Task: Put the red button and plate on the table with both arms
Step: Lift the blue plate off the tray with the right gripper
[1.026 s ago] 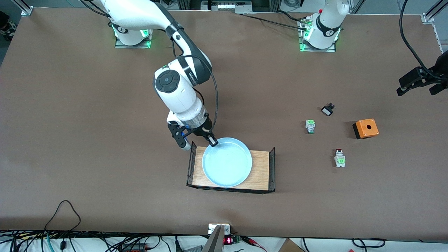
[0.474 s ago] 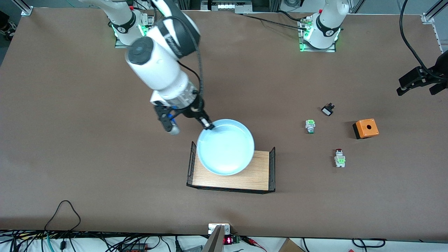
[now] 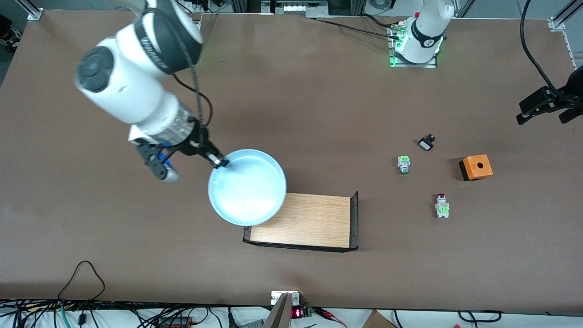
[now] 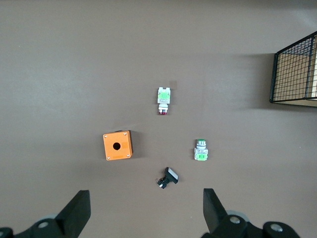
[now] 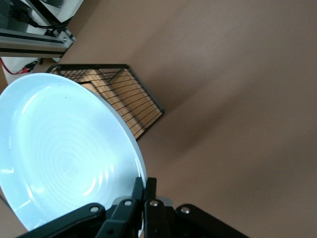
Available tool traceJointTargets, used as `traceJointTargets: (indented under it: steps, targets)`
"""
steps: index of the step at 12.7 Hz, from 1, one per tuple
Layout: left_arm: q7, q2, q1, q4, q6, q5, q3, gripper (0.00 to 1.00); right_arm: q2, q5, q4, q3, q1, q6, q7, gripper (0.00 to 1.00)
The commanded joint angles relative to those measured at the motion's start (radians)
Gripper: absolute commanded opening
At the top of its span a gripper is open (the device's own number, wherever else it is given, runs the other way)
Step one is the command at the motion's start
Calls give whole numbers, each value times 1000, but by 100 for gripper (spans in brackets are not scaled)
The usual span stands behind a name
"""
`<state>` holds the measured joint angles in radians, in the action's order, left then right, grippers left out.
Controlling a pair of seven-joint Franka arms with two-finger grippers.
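- Front view: table [image 3: 319,105] carries a light-wood rack [image 3: 309,221] w/ black wire ends, near the front camera. Toward the left arm's end sit four small parts: green-and-white switch [image 3: 403,164], black clip piece [image 3: 427,143] at its 1 o'clock, orange box [image 3: 476,167] w/ a hole at its 3 o'clock, and red button [image 3: 441,205] at its 4 o'clock, lying on the table, nearest the camera of the four.
- Front view: nothing lies between the parts and the rack. Right gripper [image 3: 218,161] is up in the air, pinched shut on the rim of the plate [image 3: 247,187]; plate is lifted, overhanging the rack's end toward the right arm's side and the bare table beside it. Left gripper [image 3: 546,107] hangs at the table's edge on the left arm's end, waiting.
- Left wrist view: looking down on red button [image 4: 164,99], green-and-white switch [image 4: 200,150], orange box [image 4: 117,145], black clip piece [image 4: 168,178], all apart from each other; rack's wire end [image 4: 294,72] at 2 o'clock. Left gripper [image 4: 143,213] spread wide, holding nothing, high above the parts.
- Right wrist view: right gripper [image 5: 143,191] closed tight on plate's [image 5: 64,153] rim, plate tilted; rack [image 5: 119,99] below it, table [image 5: 237,99] bare around.
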<state>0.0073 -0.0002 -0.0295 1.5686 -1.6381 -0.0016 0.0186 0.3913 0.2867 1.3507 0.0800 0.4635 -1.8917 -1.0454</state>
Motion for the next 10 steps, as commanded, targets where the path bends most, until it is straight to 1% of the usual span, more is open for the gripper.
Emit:
traceJointTargets:
  steps: [1,4,7,10]
  targets:
    - [-7,5,7,-24,20,12,4,100,-71,20,85,-8,-81,45,164,0]
    - [-9,6,7,-24,20,12,3,100,-126,20,180,-9,-173,117,379,0]
    - [-10,5,8,-22,21,12,-3,100,-158,8,275,-9,-244,123,552,0]
    - [-9,5,8,-24,21,11,-3,100,-161,5,347,-9,-334,122,737,0]
